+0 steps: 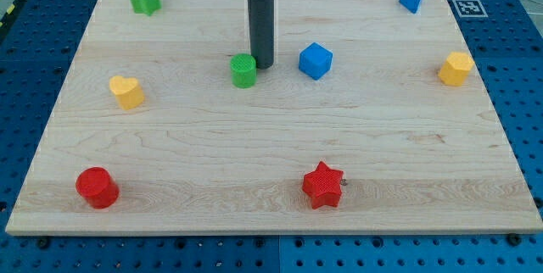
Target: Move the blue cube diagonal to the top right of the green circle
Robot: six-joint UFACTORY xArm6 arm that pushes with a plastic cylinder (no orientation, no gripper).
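Since my tip (261, 65) sits bare, holding nothing, between green circle (243, 70) and blue cube (315, 60), I should round the cube's lower side and push gently toward the view's top.

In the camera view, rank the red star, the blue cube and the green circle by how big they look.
1. Red star, largest, though it sits nearest the view's bottom, so nearness may inflate it.
2. Blue cube.
3. Green circle, smallest, only slightly under the cube.
My tip stands just right of the circle.
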